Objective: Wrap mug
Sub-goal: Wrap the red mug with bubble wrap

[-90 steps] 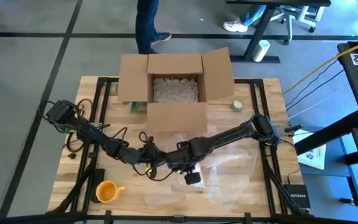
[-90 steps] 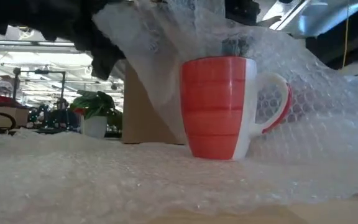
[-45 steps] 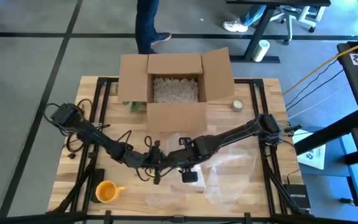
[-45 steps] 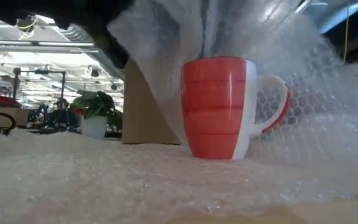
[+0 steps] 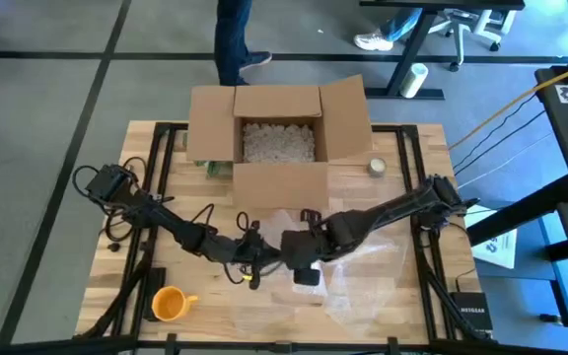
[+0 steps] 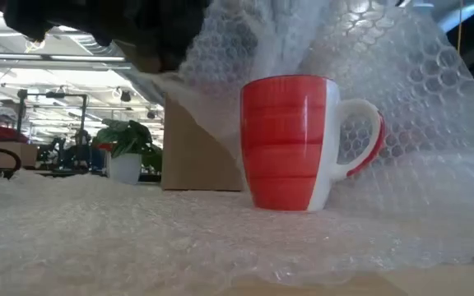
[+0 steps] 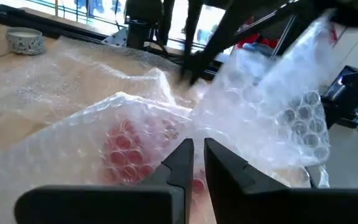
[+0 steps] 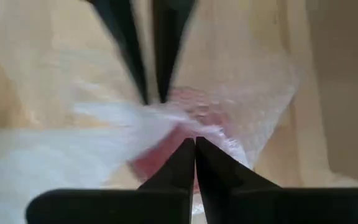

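the red mug (image 6: 290, 141) stands upright on the bubble wrap sheet (image 6: 179, 238) in the low view, handle toward 3 o'clock, with wrap lying flat in front of it and rising behind and over it. from above, this spot is just front of the table's centre, at about 6 o'clock from the open cardboard box (image 5: 279, 138).

both arms meet there. the left gripper (image 7: 194, 152) has its fingers pressed nearly together on a fold of wrap, with red showing through the bubbles under them. the right gripper (image 8: 195, 149) has its fingers closed to a point on another pinch of wrap, the reddish blur of the mug beyond; that view is smeared, so the hold is likely rather than certain.

a second ago the lifted wrap hung as a loose curtain behind the mug and the dark left arm sat farther toward 9 o'clock. now the film has been drawn higher and across the rim, stretched taut toward 3 o'clock, and both grippers have shifted toward 3 o'clock in the high view. that reads as the first fold going over the top, though the mug's front face is bare, so the wrapping is only partly done.

farther off, an orange mug (image 5: 169, 304) sits near the front left corner, a small speckled jar stands right of the box, and a person's legs (image 5: 233, 35) stand beyond the table.
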